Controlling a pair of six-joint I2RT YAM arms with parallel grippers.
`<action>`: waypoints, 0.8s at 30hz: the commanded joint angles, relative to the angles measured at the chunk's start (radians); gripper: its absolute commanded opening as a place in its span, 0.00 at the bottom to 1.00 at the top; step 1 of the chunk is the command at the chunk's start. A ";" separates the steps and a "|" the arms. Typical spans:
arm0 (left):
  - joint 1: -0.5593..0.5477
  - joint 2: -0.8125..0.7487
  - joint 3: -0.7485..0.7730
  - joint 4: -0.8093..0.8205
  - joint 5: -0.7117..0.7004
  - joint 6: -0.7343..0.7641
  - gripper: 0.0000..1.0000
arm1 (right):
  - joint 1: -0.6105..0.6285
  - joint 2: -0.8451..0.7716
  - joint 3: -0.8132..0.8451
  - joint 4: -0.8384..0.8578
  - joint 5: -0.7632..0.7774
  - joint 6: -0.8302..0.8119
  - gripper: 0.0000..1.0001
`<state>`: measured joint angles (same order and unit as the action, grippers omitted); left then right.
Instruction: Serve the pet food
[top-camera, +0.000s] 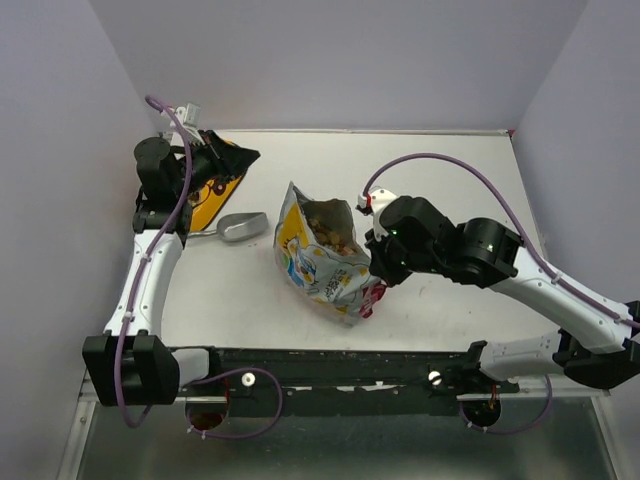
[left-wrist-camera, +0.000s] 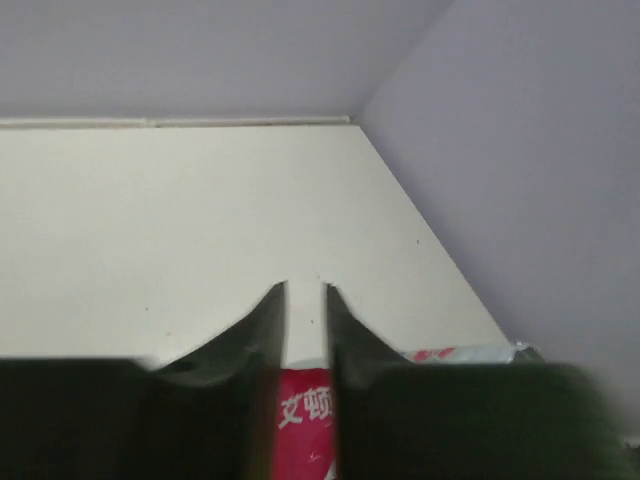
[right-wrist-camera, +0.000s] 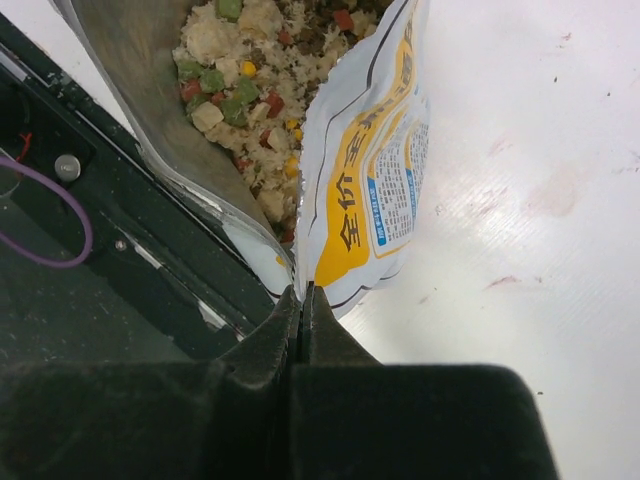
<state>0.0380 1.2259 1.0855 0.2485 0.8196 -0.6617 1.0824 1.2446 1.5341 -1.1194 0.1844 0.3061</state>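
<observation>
The pet food pouch (top-camera: 320, 262) lies mid-table with its mouth open and kibble (top-camera: 330, 225) showing inside. My right gripper (top-camera: 373, 260) is at its right edge. In the right wrist view that gripper (right-wrist-camera: 303, 292) is shut on the pouch's side seam (right-wrist-camera: 375, 170), with the kibble (right-wrist-camera: 240, 100) just beyond. My left gripper (top-camera: 245, 157) hovers at the back left over the yellow bag (top-camera: 212, 205). Its jaws (left-wrist-camera: 305, 290) stand close with a narrow slit between them. A red patch with white characters (left-wrist-camera: 305, 415) shows in the slit; whether it is gripped I cannot tell.
A silver scoop (top-camera: 242, 227) lies between the yellow bag and the pouch. The black mounting rail (top-camera: 330, 365) runs along the near edge. Grey walls close in the table at the back and on both sides. A strip of the pouch (left-wrist-camera: 470, 352) peeks over the left gripper's body.
</observation>
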 joint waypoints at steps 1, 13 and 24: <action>-0.119 -0.086 0.186 -0.612 -0.462 0.057 0.65 | -0.001 0.044 0.058 -0.028 -0.028 0.013 0.01; -0.430 0.087 0.763 -1.615 -0.921 -0.418 0.95 | -0.001 0.096 0.104 -0.036 -0.014 -0.045 0.01; -0.612 0.346 1.039 -1.868 -0.958 -0.773 0.89 | -0.001 0.064 0.072 0.010 -0.017 -0.050 0.01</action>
<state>-0.5362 1.5135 2.0441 -1.2945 -0.0776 -1.2892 1.0824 1.3254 1.6142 -1.1458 0.1688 0.2779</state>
